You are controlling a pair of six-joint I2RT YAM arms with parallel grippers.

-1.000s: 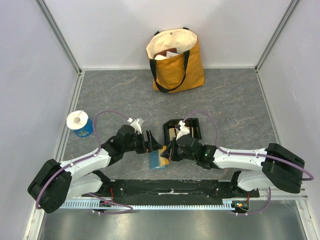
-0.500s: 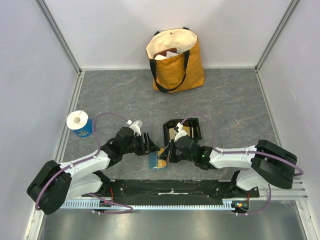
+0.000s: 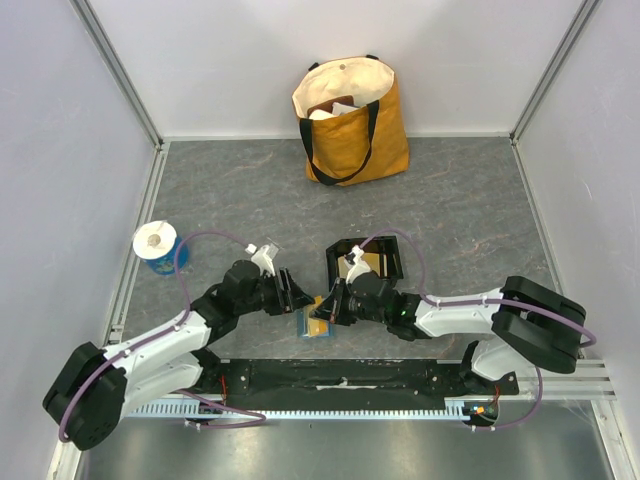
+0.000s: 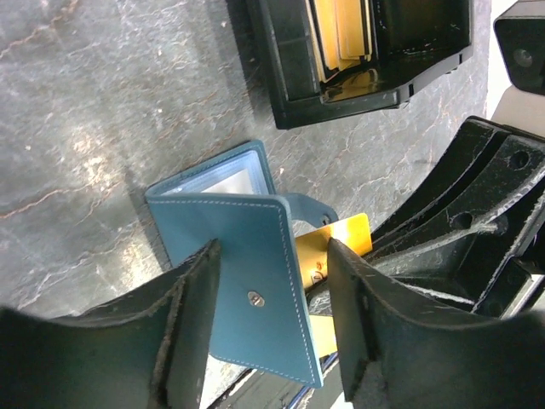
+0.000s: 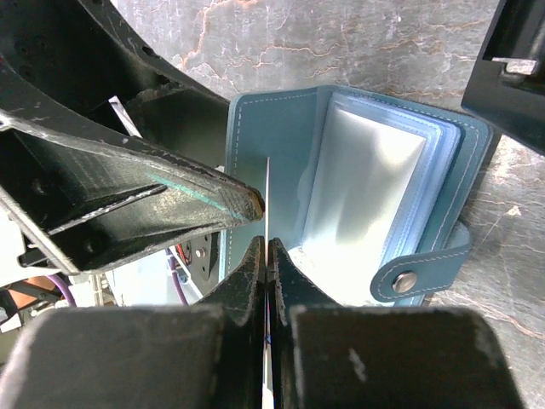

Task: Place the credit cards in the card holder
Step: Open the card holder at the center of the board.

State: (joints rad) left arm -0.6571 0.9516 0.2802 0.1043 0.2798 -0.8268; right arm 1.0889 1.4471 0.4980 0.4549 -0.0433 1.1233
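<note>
The teal card holder (image 3: 311,325) lies open between the two grippers, pale lining up (image 5: 366,179). My right gripper (image 5: 267,243) is shut on a gold credit card (image 4: 341,243), edge-on in the right wrist view, its tip at the holder's inner fold. My left gripper (image 4: 274,251) stands open astride the holder's snap cover (image 4: 238,281). One finger (image 4: 192,324) touches the cover's edge and the other sits on the cover's far side. More gold credit cards (image 4: 345,34) rest in the black tray (image 3: 385,262).
A yellow tote bag (image 3: 350,120) stands at the back wall. A blue-sided roll (image 3: 157,247) sits at the left. The black tray's corner (image 5: 511,68) is just right of the holder. The arms' base rail (image 3: 340,380) runs close in front of the holder.
The left gripper's jaws have narrowed around the holder's cover, and its arm has drawn slightly back. The right gripper has carried the card leftward onto the open holder.
</note>
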